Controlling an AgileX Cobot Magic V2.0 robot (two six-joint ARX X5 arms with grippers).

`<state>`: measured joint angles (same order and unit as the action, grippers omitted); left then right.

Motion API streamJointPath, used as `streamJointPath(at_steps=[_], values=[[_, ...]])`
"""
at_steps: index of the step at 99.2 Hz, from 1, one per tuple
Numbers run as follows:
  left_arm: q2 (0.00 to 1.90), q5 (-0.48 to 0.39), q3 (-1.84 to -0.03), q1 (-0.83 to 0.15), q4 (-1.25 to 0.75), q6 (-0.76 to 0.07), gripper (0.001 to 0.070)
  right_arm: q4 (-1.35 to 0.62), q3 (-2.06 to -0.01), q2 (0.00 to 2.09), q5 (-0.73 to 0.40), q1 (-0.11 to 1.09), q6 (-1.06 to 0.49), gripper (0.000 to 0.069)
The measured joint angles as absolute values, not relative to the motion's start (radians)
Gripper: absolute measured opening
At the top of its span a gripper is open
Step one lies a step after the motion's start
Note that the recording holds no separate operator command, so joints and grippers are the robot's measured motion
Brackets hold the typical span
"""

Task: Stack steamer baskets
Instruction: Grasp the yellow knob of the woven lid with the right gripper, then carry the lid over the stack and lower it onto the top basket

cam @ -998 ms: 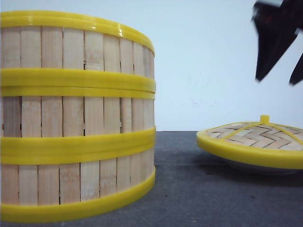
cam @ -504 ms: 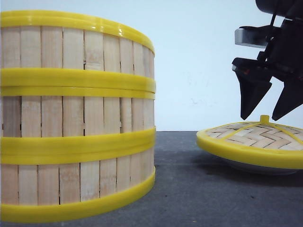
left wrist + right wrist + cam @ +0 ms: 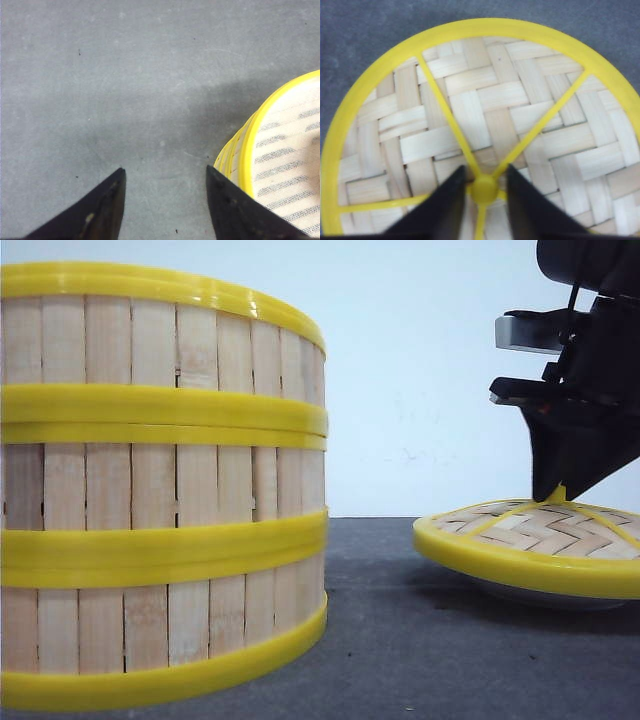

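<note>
Three steamer baskets point(image 3: 160, 490) stand stacked in one column at the left of the front view, pale slats between yellow rings. In the left wrist view the stack's top rim and its meshed inside point(image 3: 285, 150) show beside one finger. My left gripper point(image 3: 165, 172) hangs open over bare table beside the stack, nothing between its fingers. My right gripper point(image 3: 560, 490) is down on the woven lid point(image 3: 520, 540), its fingers closed against the yellow knob point(image 3: 484, 190).
The domed lid rests on a shallow white plate point(image 3: 530, 597) at the right. A grey table point(image 3: 400, 640) lies between stack and lid, with a white wall behind.
My right gripper came down from the upper right onto the lid, and its fingers went from spread to closed around the knob. Stack and lid have not moved.
</note>
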<state>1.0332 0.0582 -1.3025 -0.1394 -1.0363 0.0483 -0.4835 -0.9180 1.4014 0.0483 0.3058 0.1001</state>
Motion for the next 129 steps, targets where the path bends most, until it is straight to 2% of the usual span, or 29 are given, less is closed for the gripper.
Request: streamJointPath(at_steps=[19,31,64,80,106,129], values=[[1.033,0.058,-1.303,-0.139,-1.035,0.048,0.0297,-0.492,-0.925,1.401,0.050,0.306,0.101,0.0057],[1.033,0.058,-1.303,-0.139,-1.031,0.048,0.0297,-0.588,-0.982,1.402,0.080,0.307,0.100,0.0057],[1.033,0.058,-1.303,-0.139,-1.028,0.048,0.0297,-0.775,-1.388,1.401,0.166,0.381,0.078,0.0057],[1.033,0.058,-1.303,-0.139,-1.021,0.047,0.0297,-0.817,-1.543,1.404,0.241,0.468,0.075,0.0057],[1.033,0.058,-1.303,-0.139,-1.017,0.037,0.0297,-0.949,-1.815,1.525,0.255,0.668,0.047,0.0057],[1.033,0.058,-1.303,-0.140,-1.017,0.037,0.0297,-1.011,-1.929,1.665,0.237,0.812,0.003,0.0057]])
